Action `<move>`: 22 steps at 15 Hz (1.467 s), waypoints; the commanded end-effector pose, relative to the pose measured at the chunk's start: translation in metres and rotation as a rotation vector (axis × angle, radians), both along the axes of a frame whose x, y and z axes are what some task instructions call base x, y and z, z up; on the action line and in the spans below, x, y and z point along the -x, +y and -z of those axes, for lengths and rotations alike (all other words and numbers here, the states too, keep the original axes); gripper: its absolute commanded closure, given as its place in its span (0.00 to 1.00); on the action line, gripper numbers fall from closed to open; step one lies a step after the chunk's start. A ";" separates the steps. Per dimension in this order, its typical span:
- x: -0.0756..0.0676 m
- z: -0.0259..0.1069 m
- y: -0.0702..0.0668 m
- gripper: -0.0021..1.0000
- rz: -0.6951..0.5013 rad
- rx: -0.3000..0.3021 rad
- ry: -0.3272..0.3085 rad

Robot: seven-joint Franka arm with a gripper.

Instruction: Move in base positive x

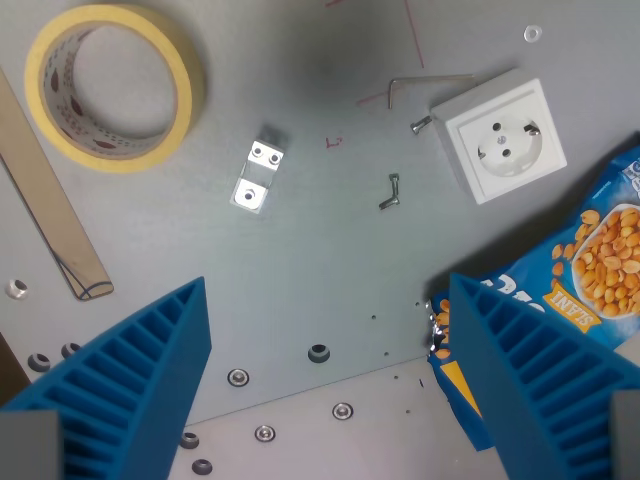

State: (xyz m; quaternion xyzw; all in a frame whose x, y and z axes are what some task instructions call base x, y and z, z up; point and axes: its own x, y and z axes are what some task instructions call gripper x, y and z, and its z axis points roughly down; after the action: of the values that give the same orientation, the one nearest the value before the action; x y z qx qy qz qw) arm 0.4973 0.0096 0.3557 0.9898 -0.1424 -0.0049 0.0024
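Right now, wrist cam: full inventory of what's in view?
tape roll: 1, yellow, upper left of the wrist view
strip: 1, brown, flat, left edge below the tape
metal bracket: 1, silver, three holes, centre-left
Allen key: 1, dark, top centre-right
power socket: 1, white, upper right
loose screws: 2, metal, one centre, one touching the socket's left corner
washer: 1, pale, top right
peanut bag: 1, blue, right edge, partly behind a finger
table: 1, grey, with bolt holes near the bottom
hand: 1, blue ribbed fingers, open, holding nothing
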 end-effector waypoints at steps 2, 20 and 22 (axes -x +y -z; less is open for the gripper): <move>-0.011 -0.003 0.002 0.00 0.001 0.000 -0.004; -0.111 0.003 0.024 0.00 0.001 0.000 -0.004; -0.122 0.004 0.026 0.00 0.001 0.000 -0.004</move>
State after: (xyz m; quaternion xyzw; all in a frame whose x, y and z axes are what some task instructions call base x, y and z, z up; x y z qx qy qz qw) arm 0.6096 0.0329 0.3473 0.9907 -0.1329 0.0280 -0.0093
